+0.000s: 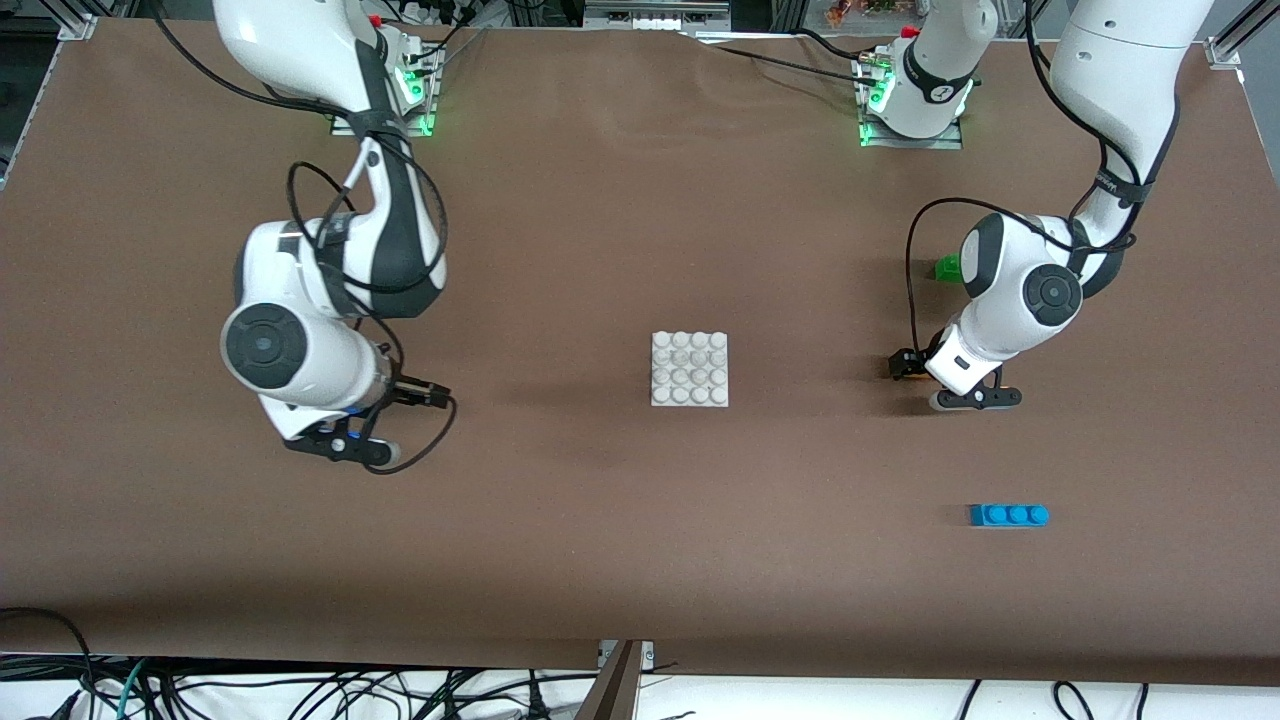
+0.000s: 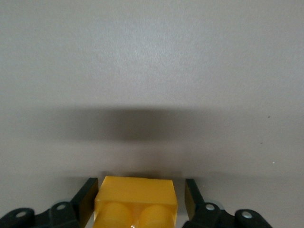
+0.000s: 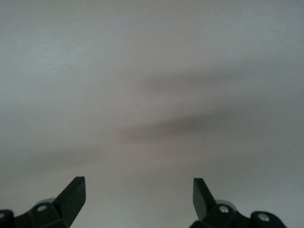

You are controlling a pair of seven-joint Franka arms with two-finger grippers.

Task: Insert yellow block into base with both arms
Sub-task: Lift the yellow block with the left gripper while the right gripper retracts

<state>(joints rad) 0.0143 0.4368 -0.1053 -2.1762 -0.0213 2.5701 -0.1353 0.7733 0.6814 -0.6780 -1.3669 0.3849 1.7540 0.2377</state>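
Observation:
The yellow block (image 2: 136, 202) lies on the brown table toward the left arm's end, studs facing the wrist camera. My left gripper (image 2: 141, 190) is lowered around it. One finger touches the block's side, and the other finger (image 2: 191, 194) stands a narrow gap off it. From the front, only an orange sliver of the block (image 1: 896, 369) shows beside the left gripper (image 1: 908, 364). The white studded base (image 1: 689, 368) sits mid-table with nothing on it. My right gripper (image 1: 432, 394) hangs open and empty toward the right arm's end, its fingertips (image 3: 76, 192) wide apart over bare table.
A green brick (image 1: 946, 267) sits partly hidden by the left arm's wrist, farther from the front camera than the yellow block. A longer blue brick (image 1: 1008, 514) lies nearer the front camera, toward the left arm's end.

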